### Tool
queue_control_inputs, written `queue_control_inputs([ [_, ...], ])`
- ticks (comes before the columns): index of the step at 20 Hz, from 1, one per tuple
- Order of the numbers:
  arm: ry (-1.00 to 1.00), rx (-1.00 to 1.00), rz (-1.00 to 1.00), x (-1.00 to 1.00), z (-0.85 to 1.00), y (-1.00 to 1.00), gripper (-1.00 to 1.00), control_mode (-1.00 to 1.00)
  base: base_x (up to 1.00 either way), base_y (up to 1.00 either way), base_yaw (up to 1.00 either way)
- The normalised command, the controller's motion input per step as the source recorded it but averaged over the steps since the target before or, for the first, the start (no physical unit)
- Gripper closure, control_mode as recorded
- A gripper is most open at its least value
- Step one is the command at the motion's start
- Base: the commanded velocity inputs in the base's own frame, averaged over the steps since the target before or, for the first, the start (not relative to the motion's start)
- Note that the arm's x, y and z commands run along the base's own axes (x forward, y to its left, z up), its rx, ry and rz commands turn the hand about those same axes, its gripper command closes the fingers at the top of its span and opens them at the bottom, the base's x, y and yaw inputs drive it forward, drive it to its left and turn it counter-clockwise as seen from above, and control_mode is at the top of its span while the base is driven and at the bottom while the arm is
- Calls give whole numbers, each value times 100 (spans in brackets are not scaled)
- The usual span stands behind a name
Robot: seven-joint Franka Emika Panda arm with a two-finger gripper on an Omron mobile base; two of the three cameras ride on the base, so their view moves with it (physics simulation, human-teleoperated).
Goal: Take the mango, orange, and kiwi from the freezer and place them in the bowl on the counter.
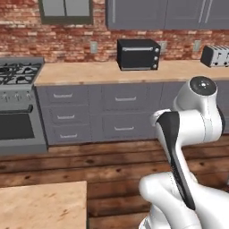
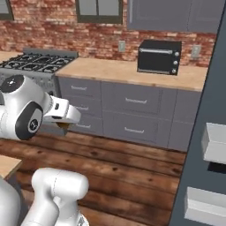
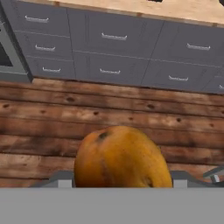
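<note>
The mango, golden-orange with dark specks and a stem dimple, sits between my fingertips in the hand view. My gripper is shut on it and hangs over the wooden floor. From the right base view the hand points toward the grey cabinets, and a sliver of the fruit shows beneath it. The freezer stands at the right with its dark door open and pale drawers showing. A tan counter runs along the brick wall. The orange, kiwi and bowl are out of view.
A black toaster oven and a toaster stand on the back counter. The stove is at the left. Another counter corner lies near my base. Grey drawer fronts face the hand.
</note>
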Motion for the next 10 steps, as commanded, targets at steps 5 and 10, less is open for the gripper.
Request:
queue_control_inputs([
  [5,0,0,0,0,0,0,100,100,70,8,-13],
  [10,0,0,0,0,0,0,100,100,100,63,-2],
])
